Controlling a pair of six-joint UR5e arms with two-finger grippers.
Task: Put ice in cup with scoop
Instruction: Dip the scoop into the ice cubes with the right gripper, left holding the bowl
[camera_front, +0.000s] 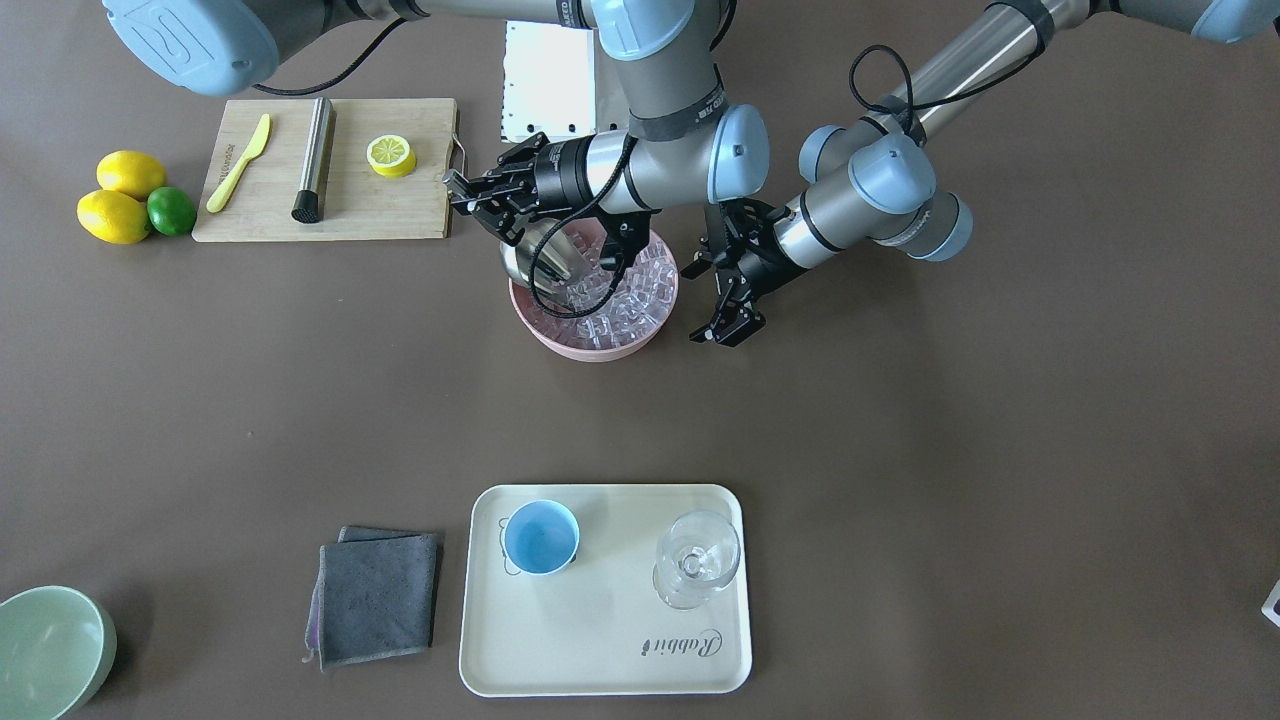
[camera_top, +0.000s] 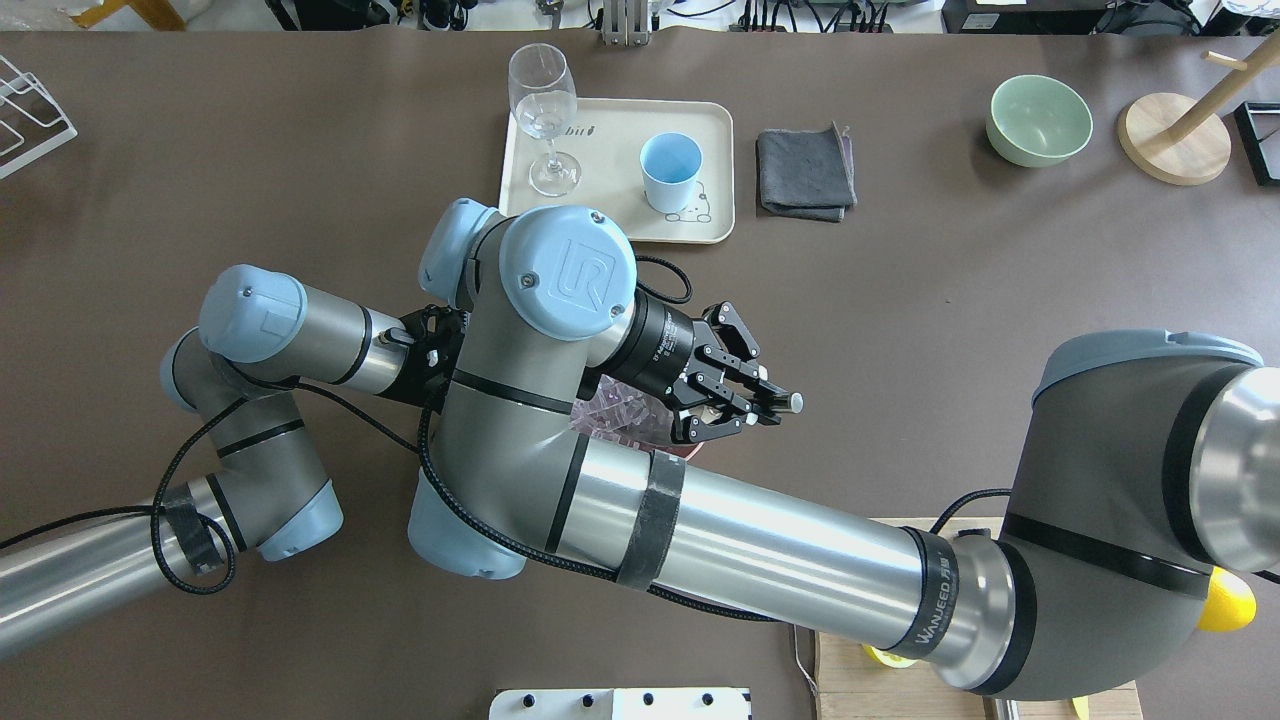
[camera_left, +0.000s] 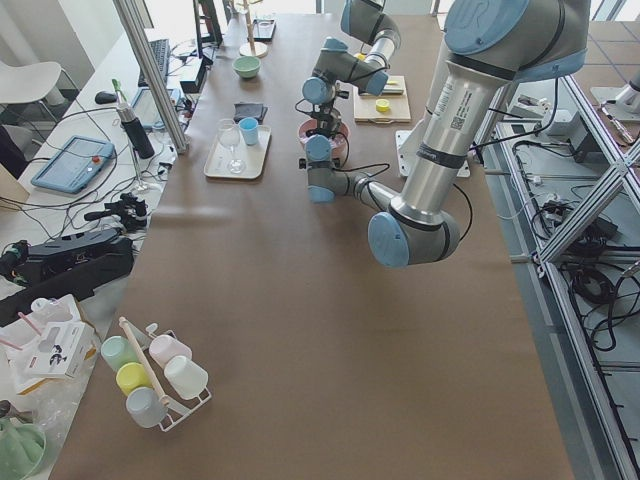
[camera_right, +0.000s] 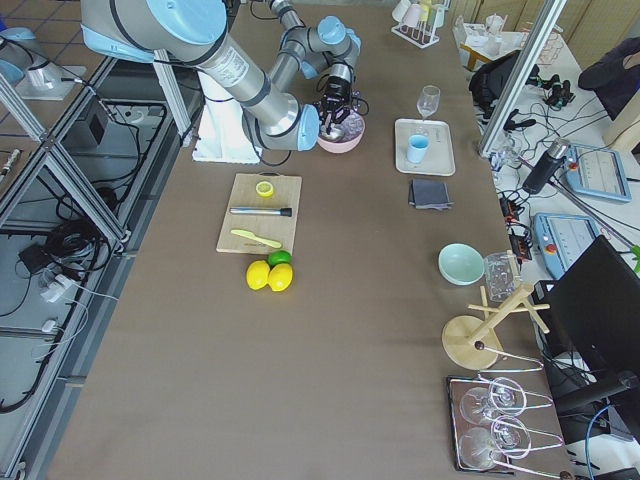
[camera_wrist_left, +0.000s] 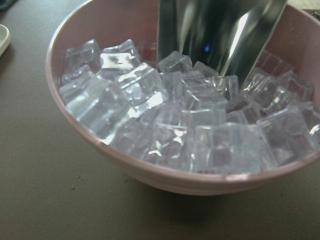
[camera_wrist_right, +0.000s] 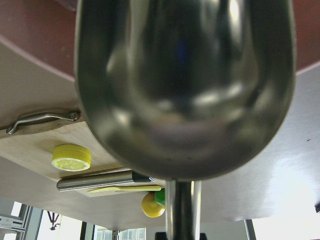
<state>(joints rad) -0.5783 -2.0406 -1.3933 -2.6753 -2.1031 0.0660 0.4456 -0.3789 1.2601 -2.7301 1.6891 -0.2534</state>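
The ice fills a pink bowl at the middle of the table. In the left wrist view the steel scoop stands steeply, its lip down among the cubes at the bowl's far side. My right gripper is shut on the scoop's thin handle, and the scoop's hollow inside fills the right wrist view. Just beside the bowl, my left gripper hangs open and holds nothing. The light blue cup stands empty on a cream tray, well away from both grippers.
A clear stemmed glass shares the tray. A grey cloth and a pale green bowl lie beside it. Near the robot, a wooden board carries a knife, a steel cylinder and a lemon half, with lemons alongside.
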